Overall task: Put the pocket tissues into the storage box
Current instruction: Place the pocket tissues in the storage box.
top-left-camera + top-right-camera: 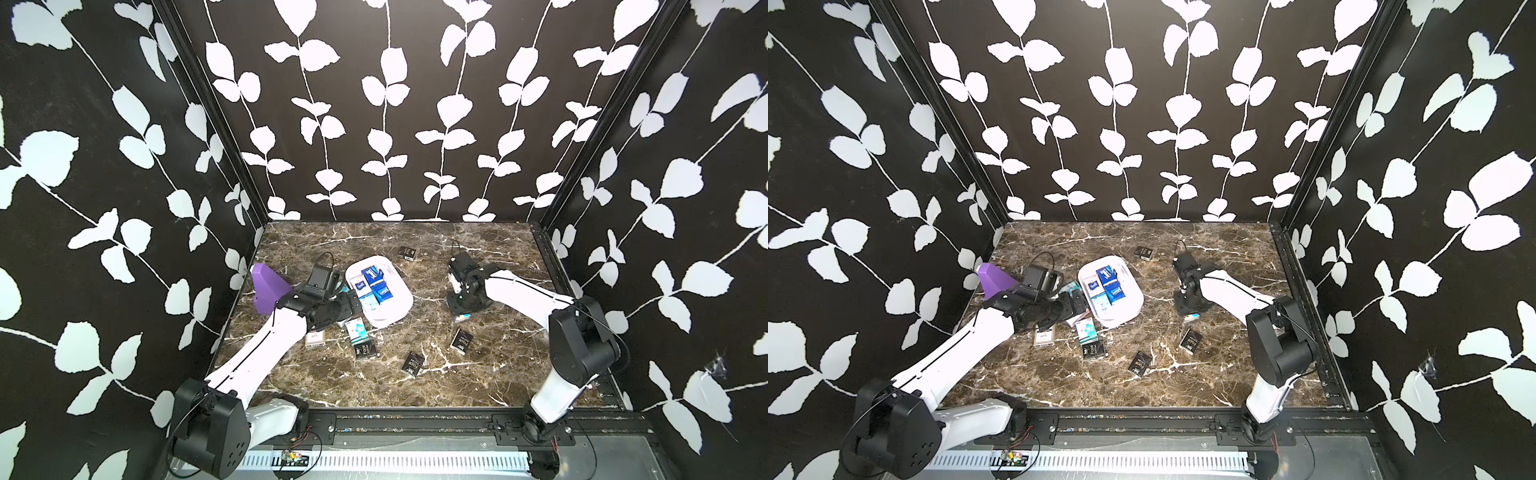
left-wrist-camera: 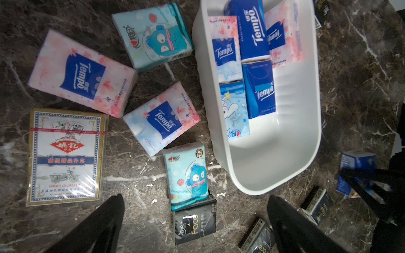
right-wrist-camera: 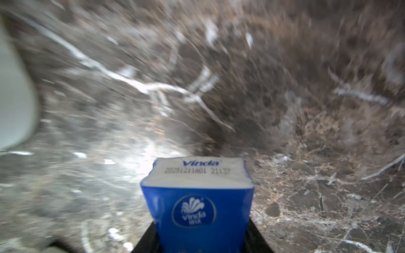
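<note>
**Blue pack in right claw; box lies to its left**

Blue pack (image 3: 199, 197) shows at the bottom centre of the right wrist view. It stands between the fingers of the right claw (image 3: 201, 221), long axis along the fingers, printed end pointing away. The fingers sit against both its sides. The pack is sharp and the surface behind is smeared, so I judge it gripped. Cannot tell whether it is clear of the surface.

Left to right:
- Wedge (image 1: 268, 286) sits at the left wall.
- Left claw (image 2: 195, 197) is spread wide and empty, hanging over a loose cluster.
- The cluster holds a card deck (image 2: 65, 155), two pink packs (image 2: 81, 74) (image 2: 162, 118), two teal packs (image 2: 153, 35) (image 2: 187, 175) and a black pack (image 2: 195, 225). All lie just beside the box's left wall.
- Box (image 1: 397, 309) has its long axis running far-left to near-right. Five packs fill the far end; the near end is bare.
- Bare surface (image 1: 432, 291) comes next, then the right claw.
- Other black packs lie near (image 1: 413, 365), (image 1: 460, 341) and far (image 1: 407, 252).

Judgement:
- The carry goes leftward over bare surface, with nothing in between.
- The pack must clear the box rim, and the bare near end has room for it laid flat.
- The left arm crowds the box's far-left side, so the right claw should keep to the near-right end.
- The left arm is nearer the cluster, the right arm nearer the near black packs.
</note>
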Tool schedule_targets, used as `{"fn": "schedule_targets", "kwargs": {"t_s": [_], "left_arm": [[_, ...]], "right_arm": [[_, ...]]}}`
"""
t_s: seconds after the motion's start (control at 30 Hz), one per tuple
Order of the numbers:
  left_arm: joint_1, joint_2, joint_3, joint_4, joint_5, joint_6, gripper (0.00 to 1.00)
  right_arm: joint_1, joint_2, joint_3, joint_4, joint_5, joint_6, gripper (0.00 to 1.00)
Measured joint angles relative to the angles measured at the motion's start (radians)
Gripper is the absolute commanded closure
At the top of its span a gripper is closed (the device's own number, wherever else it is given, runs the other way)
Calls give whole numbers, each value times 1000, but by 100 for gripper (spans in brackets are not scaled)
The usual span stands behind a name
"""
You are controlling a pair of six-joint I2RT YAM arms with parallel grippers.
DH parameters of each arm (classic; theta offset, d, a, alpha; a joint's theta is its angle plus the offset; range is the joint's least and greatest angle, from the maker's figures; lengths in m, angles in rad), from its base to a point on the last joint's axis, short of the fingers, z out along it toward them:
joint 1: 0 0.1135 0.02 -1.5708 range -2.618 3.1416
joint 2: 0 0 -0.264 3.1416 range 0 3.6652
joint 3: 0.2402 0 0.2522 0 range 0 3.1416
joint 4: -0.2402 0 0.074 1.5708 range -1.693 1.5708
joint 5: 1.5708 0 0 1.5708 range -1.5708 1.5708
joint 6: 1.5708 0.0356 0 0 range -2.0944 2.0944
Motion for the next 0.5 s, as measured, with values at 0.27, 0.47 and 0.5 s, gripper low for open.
{"fn": "schedule_targets", "kwargs": {"t_s": [0.27,0.47,0.5], "left_arm": [[0,0,-30,15,-1,-14,1],[0,-1,-32,28,-1,-16,1],[0,-3,-35,34,-1,-18,1]], "right_arm": [[123,37,235,-26,-1,54,58],[183,199,470,-59,-4,41,58],[193,230,504,-64,-2,35,58]]}}
